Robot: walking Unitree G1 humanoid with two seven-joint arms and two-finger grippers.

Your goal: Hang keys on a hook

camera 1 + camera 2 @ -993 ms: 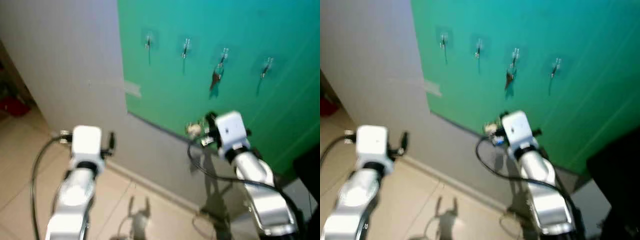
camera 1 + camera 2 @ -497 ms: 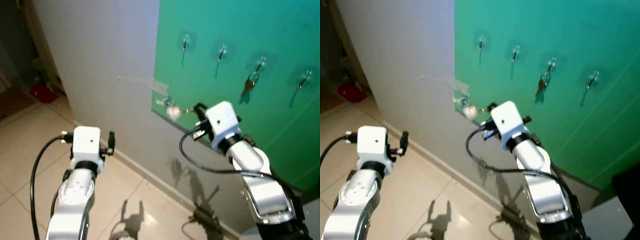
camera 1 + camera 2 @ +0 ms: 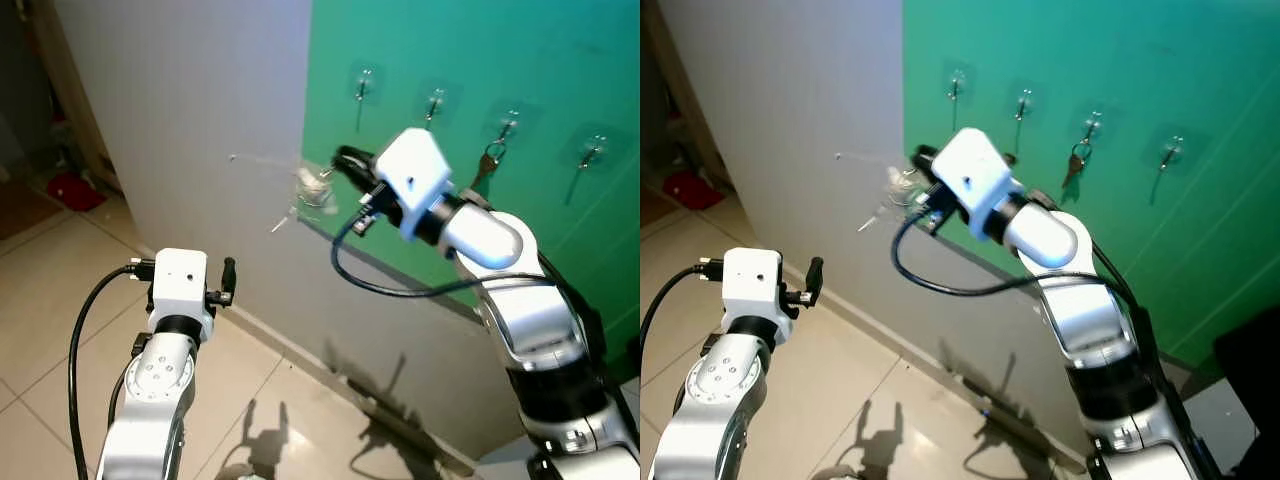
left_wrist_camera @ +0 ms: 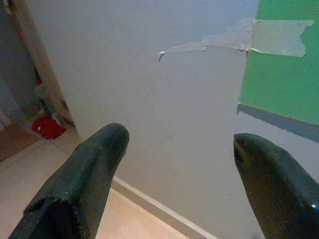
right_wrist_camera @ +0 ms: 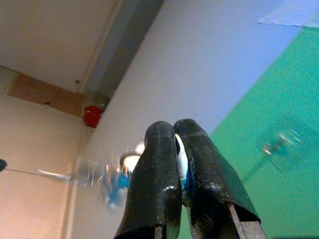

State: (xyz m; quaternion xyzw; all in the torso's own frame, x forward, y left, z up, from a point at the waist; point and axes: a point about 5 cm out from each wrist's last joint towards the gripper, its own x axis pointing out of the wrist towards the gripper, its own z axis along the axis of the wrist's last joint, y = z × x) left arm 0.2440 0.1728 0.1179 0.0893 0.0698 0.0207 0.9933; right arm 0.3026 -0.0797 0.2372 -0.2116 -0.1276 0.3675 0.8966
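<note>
The right arm is raised toward the wall, and its right claw [image 3: 345,160] is pinched shut on a bunch of keys [image 3: 313,188] that dangles from its tip in front of the spot where the grey wall [image 3: 180,120] meets the green panel [image 3: 560,80]. The keys are smeared by motion blur, so their number is hard to make out; in the right wrist view the two black fingers [image 5: 159,189] press together with something pale and blue caught between them, and the blurred bunch [image 5: 117,179] hangs just past them. On the green panel is a row of four small hooks: the leftmost hook [image 3: 365,80] is bare and sits just above and to the right of the claw, the next hook [image 3: 434,100] is bare too, the third hook [image 3: 508,125] carries a hanging key [image 3: 487,160], and the fourth hook [image 3: 594,150] is furthest right. A strip of clear tape [image 4: 249,42] crosses the edge of the panel. The left claw [image 4: 179,144] is held low over the tiled floor [image 3: 60,280], well apart from the hooks, its fingers spread wide with nothing between them.
</note>
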